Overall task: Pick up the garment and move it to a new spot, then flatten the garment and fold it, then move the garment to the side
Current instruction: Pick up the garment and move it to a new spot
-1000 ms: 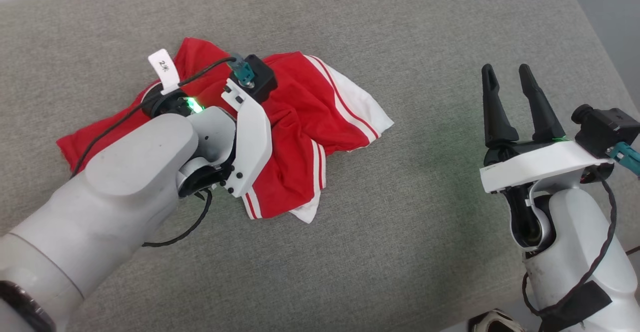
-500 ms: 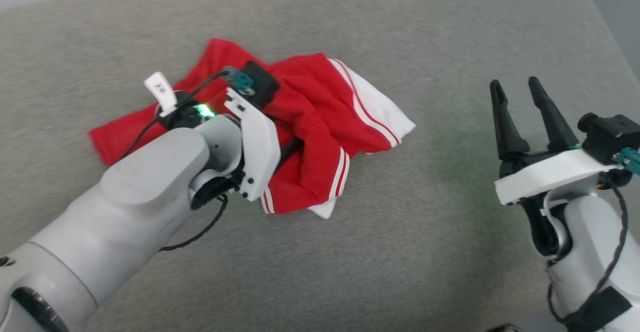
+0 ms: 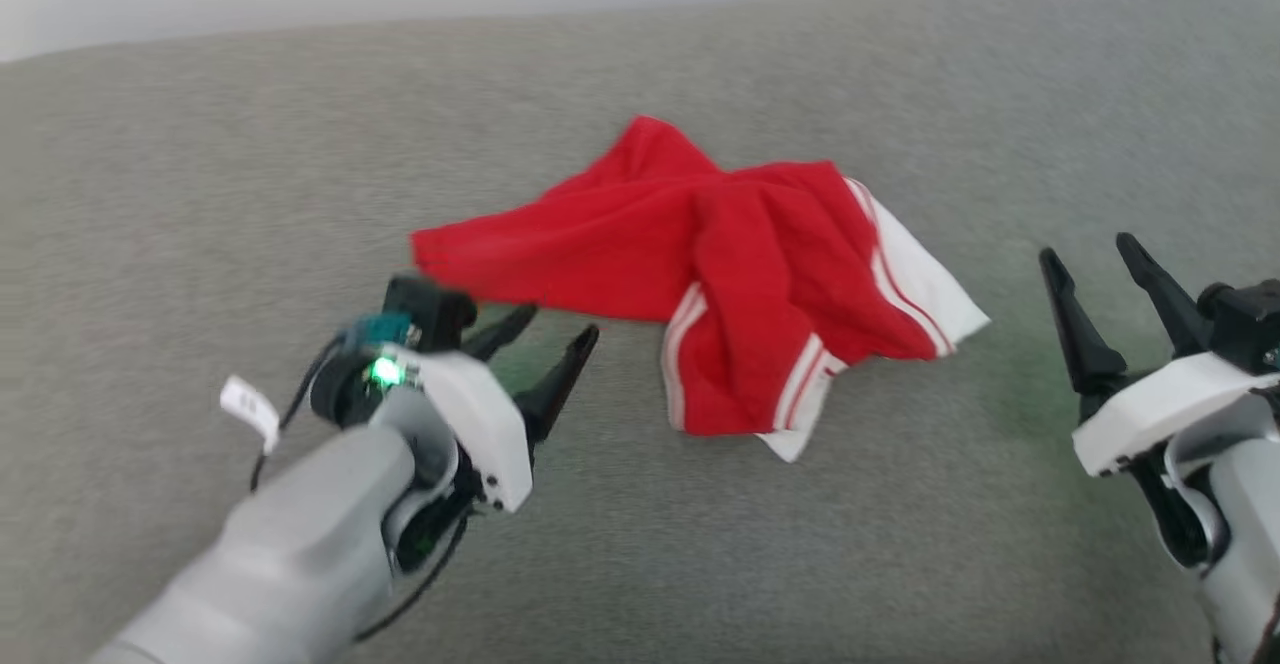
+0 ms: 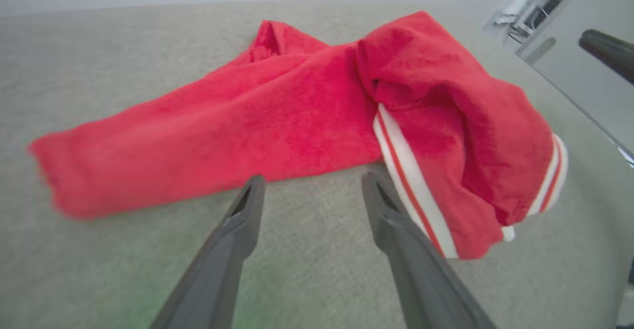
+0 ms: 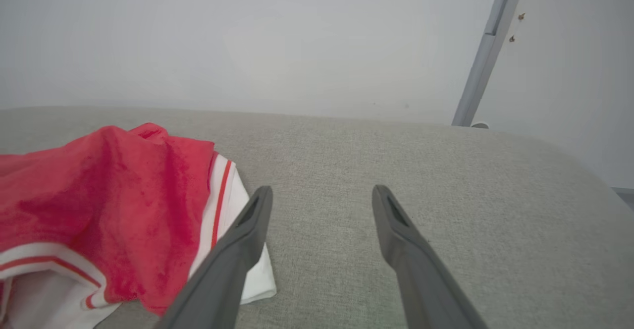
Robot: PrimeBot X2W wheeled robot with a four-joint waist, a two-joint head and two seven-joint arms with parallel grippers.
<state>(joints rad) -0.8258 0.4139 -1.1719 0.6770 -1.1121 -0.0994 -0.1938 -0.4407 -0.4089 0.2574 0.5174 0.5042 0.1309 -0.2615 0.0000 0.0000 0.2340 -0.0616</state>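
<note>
Since one second ago, the left tool (image 3: 560, 324) has let go of the garment (image 3: 740, 274) and backed away from it. It then sat low over the red cloth. It now stands on the near side, jaws spread wide and empty, with the fingertips just short of the near hem and not touching. The head camera has also shifted, so the garment's new place in that view is not to be read as travel. The right tool (image 3: 1085, 249) is likewise wide open and empty, and stands off to the right of the cloth without contact.

The garment lies crumpled near the middle of the grey fabric-covered tabletop (image 3: 200, 194). One red portion runs out flat toward the left. The rest is bunched and overlapped, with striped trim and a white panel at the right and near edges.

Status, as judged: relocation appears complete, since the garment is set down and released. Flattening, folding and moving it aside remain.
</note>
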